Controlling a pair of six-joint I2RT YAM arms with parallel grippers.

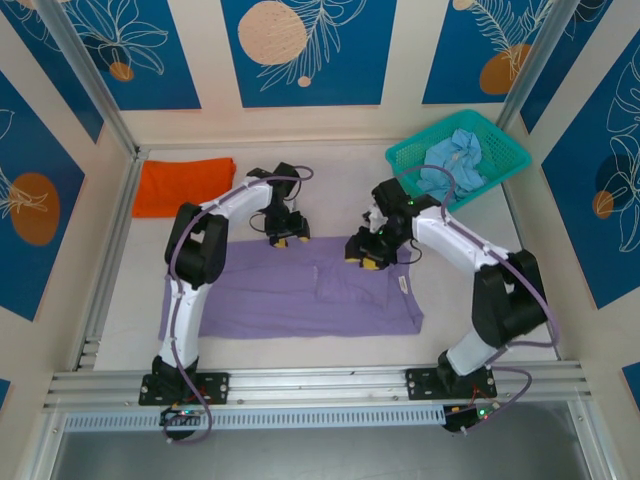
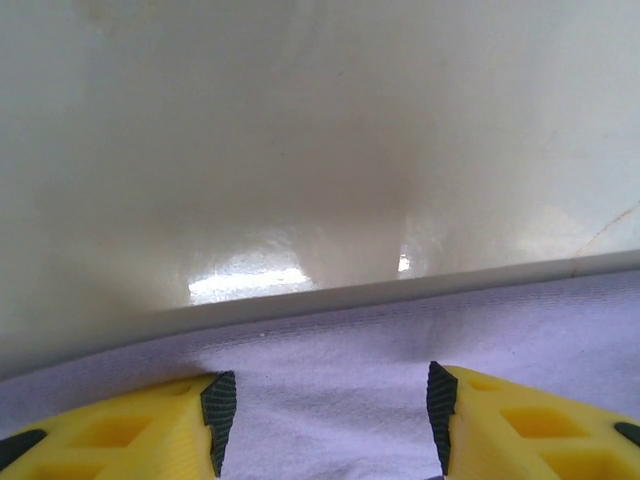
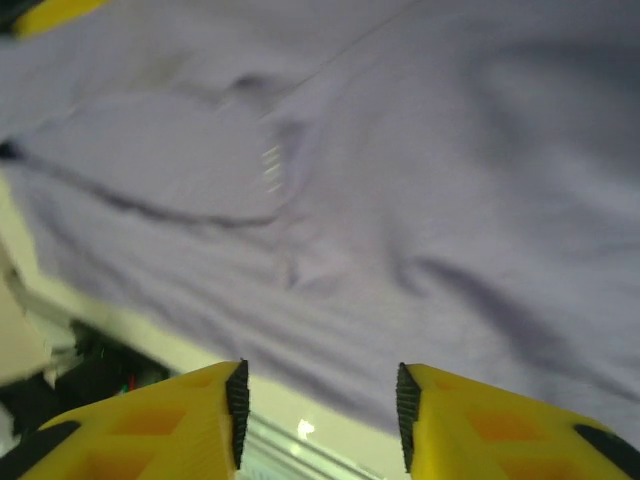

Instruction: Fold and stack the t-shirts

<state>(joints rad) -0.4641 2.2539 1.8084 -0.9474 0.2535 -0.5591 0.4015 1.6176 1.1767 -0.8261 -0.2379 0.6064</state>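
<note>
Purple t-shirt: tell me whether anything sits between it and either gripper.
Nothing visible does. The left gripper and right gripper both hang open right over the far edge of the purple t-shirt. The orange t-shirt lies far left, the basket far right, both apart from it.

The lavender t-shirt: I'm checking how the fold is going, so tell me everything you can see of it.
The lavender t-shirt is soft, thin-looking cloth, spread wide and flat on the table, lightly wrinkled. A layer is lapped over on its right part, and a small white tag shows near the right end. The left claw and right claw hang open at its far edge; the right one is clear of it, whether the left one touches it cannot be told.
</note>
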